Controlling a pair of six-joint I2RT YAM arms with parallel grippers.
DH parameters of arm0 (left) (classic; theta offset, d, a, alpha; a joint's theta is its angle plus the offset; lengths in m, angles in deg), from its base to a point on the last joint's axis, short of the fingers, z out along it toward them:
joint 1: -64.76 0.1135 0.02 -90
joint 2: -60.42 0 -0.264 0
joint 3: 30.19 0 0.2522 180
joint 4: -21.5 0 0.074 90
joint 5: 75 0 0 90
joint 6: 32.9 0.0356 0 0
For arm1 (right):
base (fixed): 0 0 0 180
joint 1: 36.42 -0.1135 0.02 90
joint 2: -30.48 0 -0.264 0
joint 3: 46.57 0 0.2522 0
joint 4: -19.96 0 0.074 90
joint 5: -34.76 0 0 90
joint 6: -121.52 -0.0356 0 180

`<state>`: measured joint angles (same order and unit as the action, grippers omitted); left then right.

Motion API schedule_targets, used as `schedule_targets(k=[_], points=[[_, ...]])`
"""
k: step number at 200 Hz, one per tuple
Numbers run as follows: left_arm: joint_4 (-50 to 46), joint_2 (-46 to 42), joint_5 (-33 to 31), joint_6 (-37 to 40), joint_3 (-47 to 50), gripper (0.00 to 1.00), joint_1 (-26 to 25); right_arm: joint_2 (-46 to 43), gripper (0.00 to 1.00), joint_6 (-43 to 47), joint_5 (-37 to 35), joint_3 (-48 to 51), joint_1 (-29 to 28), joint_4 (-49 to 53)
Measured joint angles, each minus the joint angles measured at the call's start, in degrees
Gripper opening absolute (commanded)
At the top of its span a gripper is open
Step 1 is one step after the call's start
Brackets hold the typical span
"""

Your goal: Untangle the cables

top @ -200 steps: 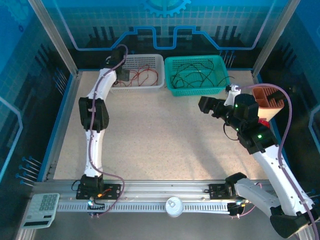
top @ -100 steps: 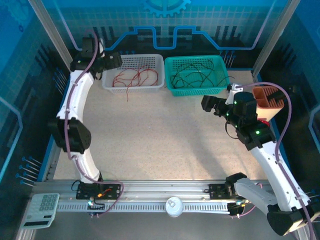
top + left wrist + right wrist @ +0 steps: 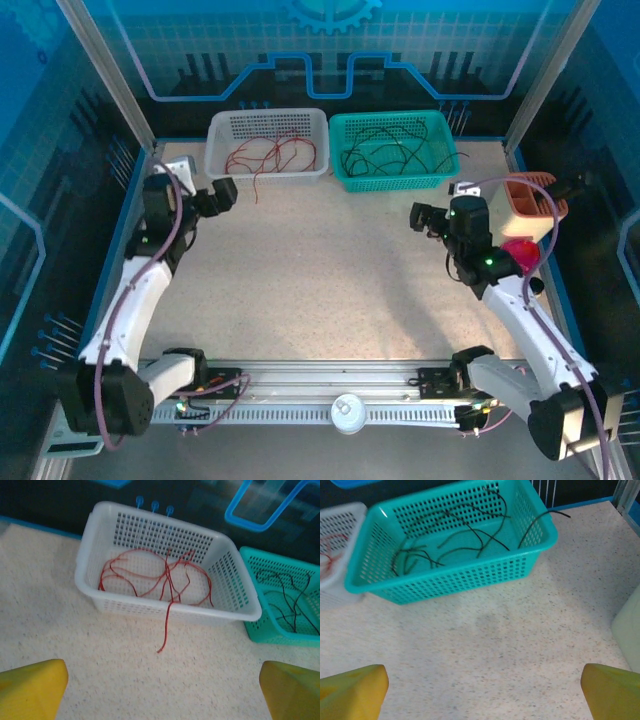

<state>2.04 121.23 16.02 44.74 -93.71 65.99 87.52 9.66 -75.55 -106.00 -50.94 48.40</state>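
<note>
Left hand [image 3: 222, 192] wide; curly cables [image 3: 165, 627], perforated basket [image 3: 220, 611]

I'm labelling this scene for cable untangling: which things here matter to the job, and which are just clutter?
Job: red cables, white basket, black cables, teal basket.
Lying about: orange holder, red object beside it, white disc on the front rail.

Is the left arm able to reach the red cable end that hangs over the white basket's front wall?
Probably yes: the open left gripper faces the red cable end across bare table.
</note>
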Motion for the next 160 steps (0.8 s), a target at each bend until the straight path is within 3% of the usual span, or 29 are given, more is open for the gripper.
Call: schedule_targets(k=[25,64,117,160], points=[[10.4,-2.3,-3.5,3.4,10.1,0.99,-0.4,4.3,1.00,4.4,-1.8,3.7,0.0,-6.2],[22.9,1.6,-11.2,7.7,21.8,0.99,-3.5,11.2,1.00,11.6,-4.9,11.3,0.0,-20.3],[44.7,14.7,-14.7,11.3,31.3,0.99,-4.5,21.5,1.00,19.9,-6.0,21.4,0.0,-42.6],[60.2,27.2,-14.0,12.8,32.3,0.99,-4.5,27.5,1.00,24.9,-2.2,26.8,1.7,-62.5]])
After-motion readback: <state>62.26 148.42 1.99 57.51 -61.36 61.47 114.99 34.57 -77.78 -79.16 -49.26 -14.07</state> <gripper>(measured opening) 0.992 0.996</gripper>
